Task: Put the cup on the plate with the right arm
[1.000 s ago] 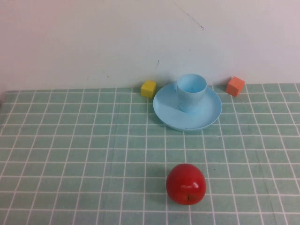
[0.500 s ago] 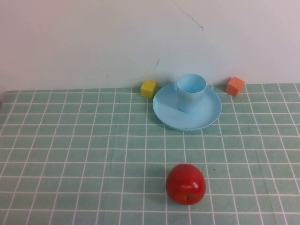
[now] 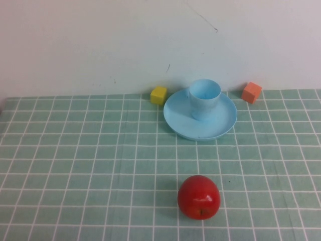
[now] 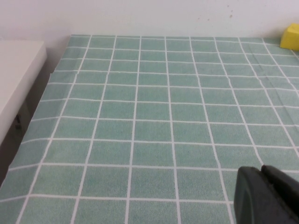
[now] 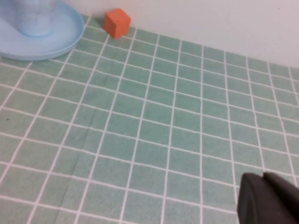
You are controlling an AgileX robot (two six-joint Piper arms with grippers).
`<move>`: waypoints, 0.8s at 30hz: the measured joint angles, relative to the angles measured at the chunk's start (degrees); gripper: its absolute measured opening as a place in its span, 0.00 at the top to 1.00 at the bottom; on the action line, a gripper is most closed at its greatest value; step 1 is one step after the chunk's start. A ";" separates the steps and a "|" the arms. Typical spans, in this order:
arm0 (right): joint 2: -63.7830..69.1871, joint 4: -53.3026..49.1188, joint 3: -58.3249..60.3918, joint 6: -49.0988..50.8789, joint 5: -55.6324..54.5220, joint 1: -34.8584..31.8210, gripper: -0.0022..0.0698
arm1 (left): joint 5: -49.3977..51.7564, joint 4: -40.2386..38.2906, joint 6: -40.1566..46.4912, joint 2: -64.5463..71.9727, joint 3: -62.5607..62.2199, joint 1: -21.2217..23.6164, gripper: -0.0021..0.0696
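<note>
The light blue cup (image 3: 204, 98) stands upright on the light blue plate (image 3: 200, 126) at the back of the table, near the wall. In the right wrist view the cup (image 5: 35, 16) and the plate (image 5: 44, 42) show at the far edge. My right gripper (image 5: 262, 179) is shut and empty, high over the checked cloth, well away from the plate. My left gripper (image 4: 260, 170) is shut and empty over the cloth on the left side. Neither arm shows in the high view.
A red apple (image 3: 198, 197) sits toward the front, in line with the plate. A yellow cube (image 3: 159, 95) lies left of the plate and an orange cube (image 3: 252, 92) right of it, both by the white wall. The orange cube also shows in the right wrist view (image 5: 116, 22).
</note>
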 joint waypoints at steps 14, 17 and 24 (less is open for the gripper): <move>-9.71 1.73 24.21 0.00 -16.85 -2.93 0.97 | 0.00 0.00 0.00 0.00 0.00 0.00 0.98; -12.12 1.84 25.86 0.00 -16.73 -2.93 0.97 | 0.00 0.00 0.00 0.00 0.00 0.00 0.98; -18.16 1.91 25.86 0.00 -16.87 -3.19 0.97 | 0.00 -0.10 0.00 0.00 0.00 0.03 0.98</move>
